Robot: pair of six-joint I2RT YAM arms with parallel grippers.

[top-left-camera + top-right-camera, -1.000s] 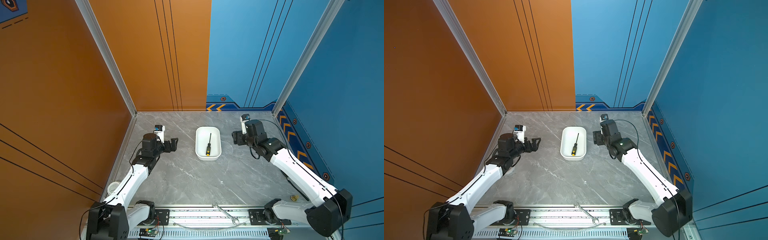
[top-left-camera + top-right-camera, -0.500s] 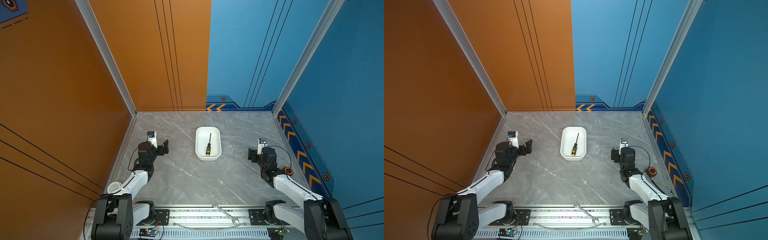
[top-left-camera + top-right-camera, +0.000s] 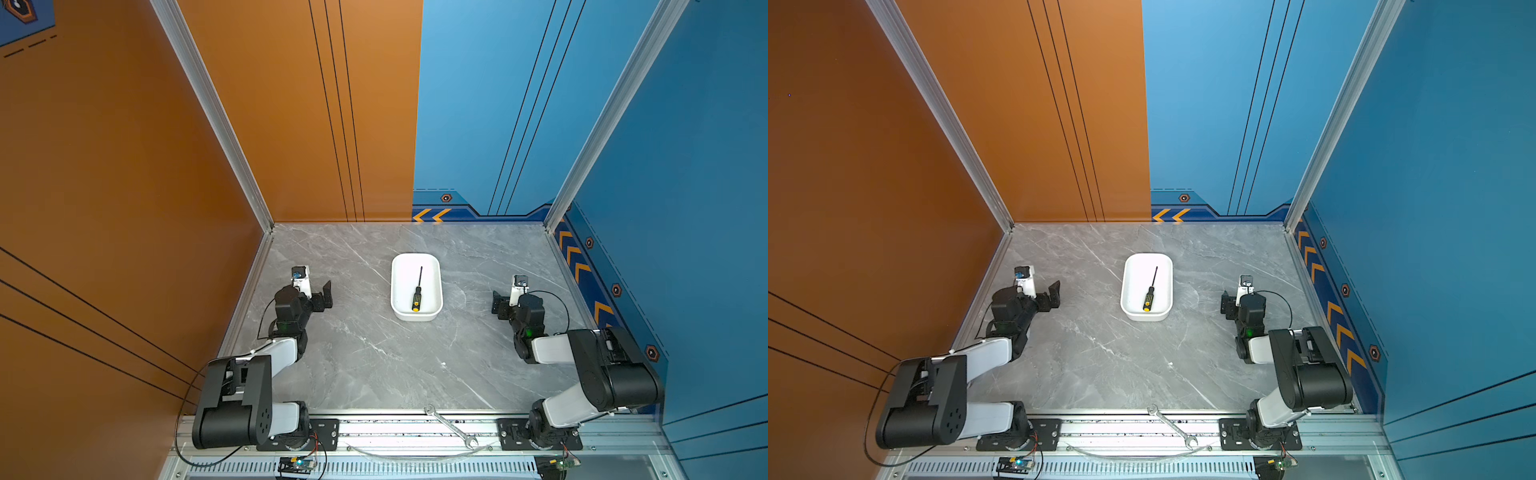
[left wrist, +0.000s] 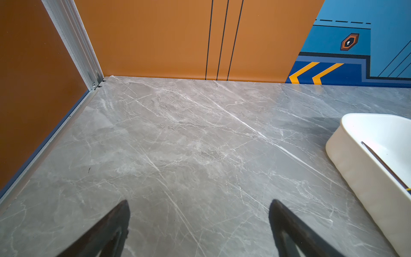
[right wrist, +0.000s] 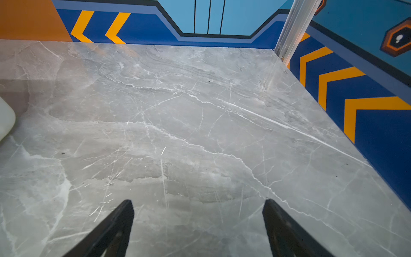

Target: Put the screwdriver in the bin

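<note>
Both sets of jaws spread and empty, black left gripper (image 3: 326,295) at nine o'clock, right gripper (image 3: 498,305) at three, flank white plastic bin (image 3: 417,318) holding black-and-yellow screwdriver (image 3: 417,291), shaft toward twelve

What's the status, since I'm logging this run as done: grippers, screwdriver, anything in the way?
Left gripper open, empty. Right gripper open, empty. Slim black-and-yellow screwdriver lying inside white rectangular plastic bin. Nothing in the way.

Left wrist view: bin (image 4: 351,169) is cut off at the frame edge. Screwdriver (image 4: 383,165) shows its shaft; the handle lies almost wholly out of frame. Right wrist view: only one blurred corner of the bin (image 5: 5,118) shows.
</note>
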